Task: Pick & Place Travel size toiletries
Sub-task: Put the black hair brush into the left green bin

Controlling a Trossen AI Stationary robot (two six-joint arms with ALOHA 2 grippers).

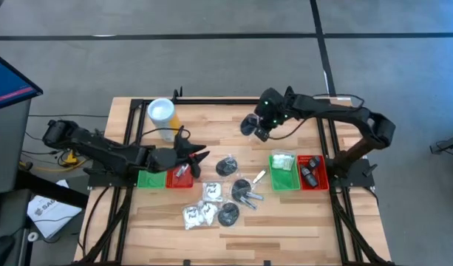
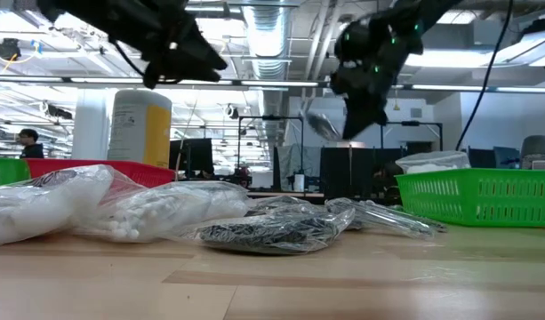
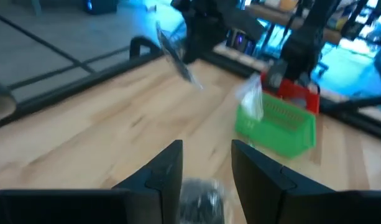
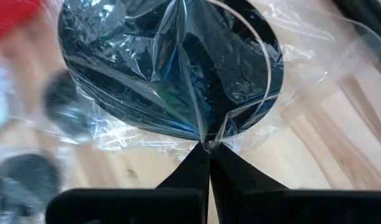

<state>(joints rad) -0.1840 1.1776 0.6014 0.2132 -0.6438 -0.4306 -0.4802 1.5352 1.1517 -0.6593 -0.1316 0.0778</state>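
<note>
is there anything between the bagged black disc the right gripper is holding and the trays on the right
Nothing visible. The right gripper is shut on the bagged black disc, lifted above bare tabletop. The green tray and red tray lie nearby with open space between.

2 dark arms point(image 1: 108, 151), green lights

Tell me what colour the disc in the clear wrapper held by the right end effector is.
Black, inside clear crinkled plastic; the right wrist view shows it best.

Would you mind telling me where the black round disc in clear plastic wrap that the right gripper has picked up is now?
The wrapped black disc hangs from the shut right gripper, lifted above the table's far middle in the high view, behind the green tray.
</note>
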